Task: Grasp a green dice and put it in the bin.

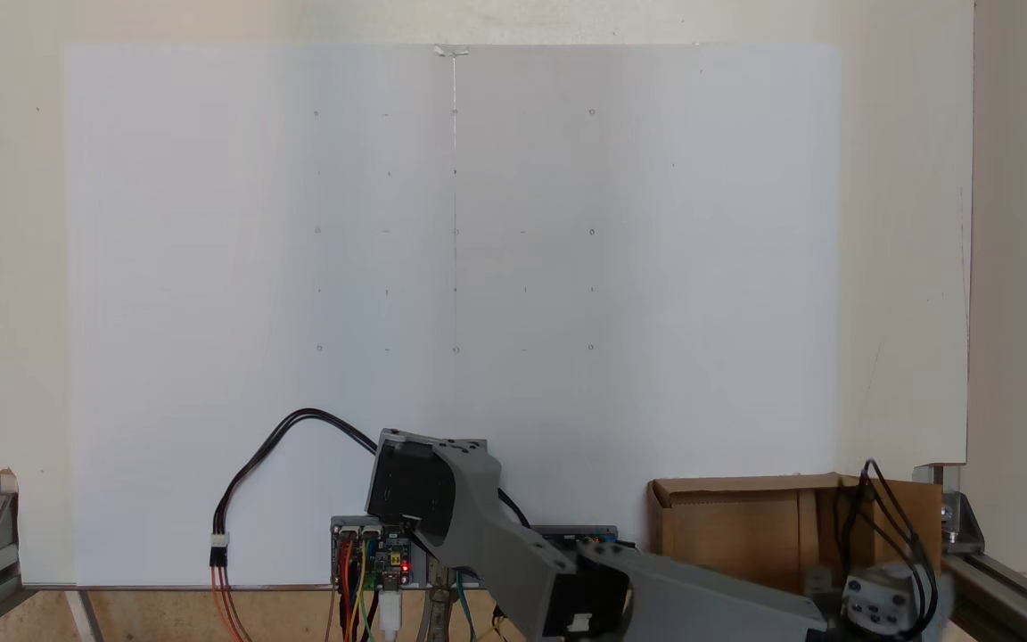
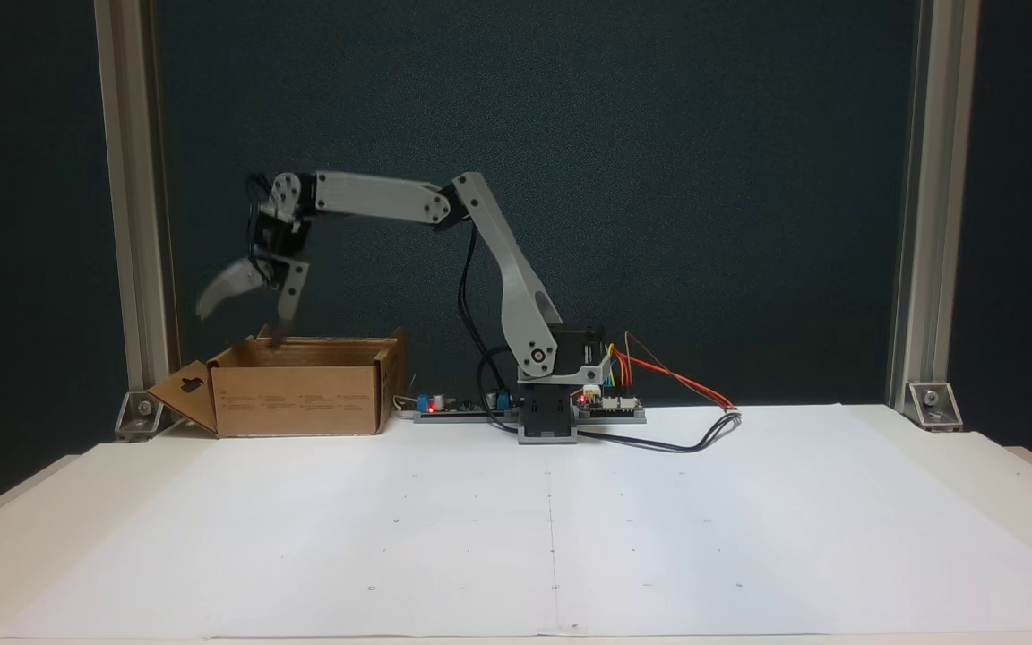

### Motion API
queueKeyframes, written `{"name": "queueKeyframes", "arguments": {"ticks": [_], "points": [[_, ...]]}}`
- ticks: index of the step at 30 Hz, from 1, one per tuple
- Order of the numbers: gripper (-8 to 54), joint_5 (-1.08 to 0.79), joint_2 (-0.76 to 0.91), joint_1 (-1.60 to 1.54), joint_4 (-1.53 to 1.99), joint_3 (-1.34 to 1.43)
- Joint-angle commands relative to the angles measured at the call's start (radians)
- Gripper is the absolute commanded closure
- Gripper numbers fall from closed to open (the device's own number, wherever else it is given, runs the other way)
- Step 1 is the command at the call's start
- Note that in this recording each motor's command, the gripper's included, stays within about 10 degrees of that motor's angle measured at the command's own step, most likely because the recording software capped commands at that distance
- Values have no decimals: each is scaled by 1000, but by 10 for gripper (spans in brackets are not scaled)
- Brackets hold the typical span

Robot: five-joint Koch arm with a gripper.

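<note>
Hovering above the bin (image 2: 301,394), splayed gripper (image 2: 243,313), circuit boards (image 2: 458,405) beside.

The pincer (image 2: 238,315) hangs over the bin (image 2: 301,399), and its outer jaw is smeared by motion blur in a fixed view, so its edge cannot be made out. Below the pincer, the bin's walls hide its inside, and nothing in it can be told. In a fixed view the arm (image 1: 513,544) is cut off by the lower edge, and the wrist and cables cover much of the bin (image 1: 727,526).
</note>
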Motion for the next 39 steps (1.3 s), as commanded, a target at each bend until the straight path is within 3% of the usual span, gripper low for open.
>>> {"name": "queueKeyframes", "arguments": {"ticks": [1,10,21,39], "points": [[25,137,163,-107,-17,-66],[24,407,437,-719,-3,-38],[16,417,716,-1479,-26,416],[11,419,1127,-1703,-808,1374]]}}
